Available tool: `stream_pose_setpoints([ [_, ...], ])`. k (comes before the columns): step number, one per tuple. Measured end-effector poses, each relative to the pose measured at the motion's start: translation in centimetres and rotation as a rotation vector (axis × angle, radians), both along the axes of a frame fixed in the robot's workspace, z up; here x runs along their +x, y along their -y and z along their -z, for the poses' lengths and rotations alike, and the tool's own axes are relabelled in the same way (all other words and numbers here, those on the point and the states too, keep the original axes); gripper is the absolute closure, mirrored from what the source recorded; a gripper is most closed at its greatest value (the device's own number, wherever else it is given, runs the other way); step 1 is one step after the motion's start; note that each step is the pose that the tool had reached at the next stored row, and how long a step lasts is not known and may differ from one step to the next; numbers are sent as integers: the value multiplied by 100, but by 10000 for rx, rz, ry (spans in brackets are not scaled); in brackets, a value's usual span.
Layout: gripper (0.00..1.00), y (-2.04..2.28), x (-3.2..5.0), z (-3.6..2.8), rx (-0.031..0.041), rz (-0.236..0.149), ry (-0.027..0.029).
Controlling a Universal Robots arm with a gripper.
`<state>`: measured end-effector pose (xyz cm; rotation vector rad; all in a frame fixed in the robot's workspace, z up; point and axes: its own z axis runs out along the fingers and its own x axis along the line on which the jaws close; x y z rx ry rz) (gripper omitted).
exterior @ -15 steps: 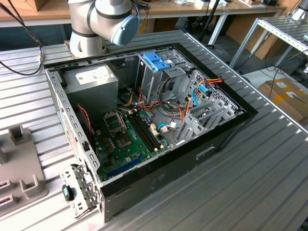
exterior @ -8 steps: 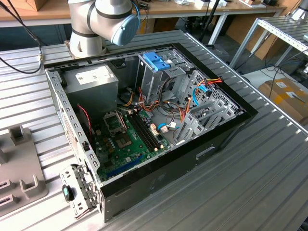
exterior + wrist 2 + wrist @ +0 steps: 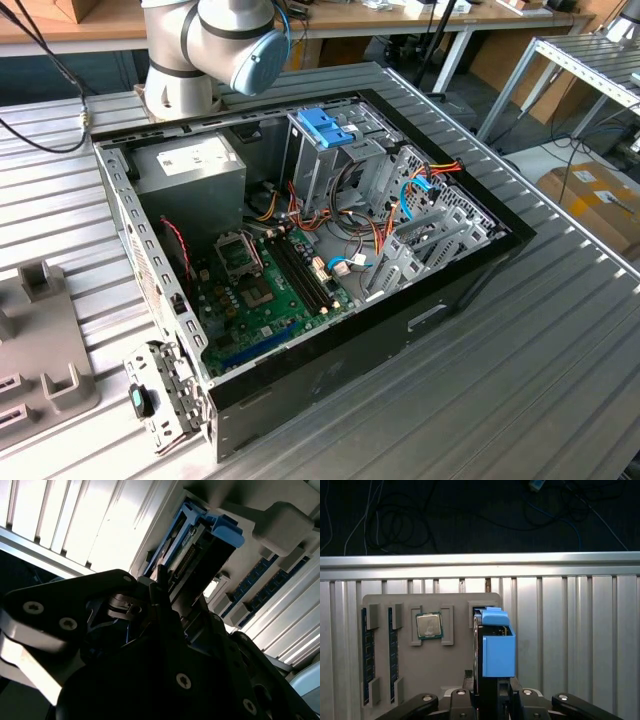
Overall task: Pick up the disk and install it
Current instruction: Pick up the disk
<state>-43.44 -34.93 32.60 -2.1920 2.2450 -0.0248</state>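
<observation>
Found the tool (image 3: 490,692) closed on the disk (image 3: 498,655) in the first wrist view, with a finger against each broad face. Located the disk at the corner slot of the grey tray (image 3: 455,670), standing on end, blue carrier rail at the far end, down at the slot. Could not confirm whether that end sits in the slot or hangs just clear of it. Noted the deciding relation: long axis of the disk in line with the tool's own axis, pointing straight at the tray. Judged that line the only way in or out of the slot. Recorded a processor chip (image 3: 429,625) on the tray just beside the slot, and memory sticks (image 3: 366,655) along the tray's side farthest from the disk, both apart from the tool. Observed the open computer case (image 3: 330,375) on the tabletop (image 3: 560,380), apart from the tray, to the exterior view's right of it
</observation>
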Motion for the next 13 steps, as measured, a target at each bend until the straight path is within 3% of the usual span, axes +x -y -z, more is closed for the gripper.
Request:
stream_pose_setpoints([
  [6,65,0,0,-47,-2,0,-1],
  [13,65,-1,0,-252,-2,0,0],
])
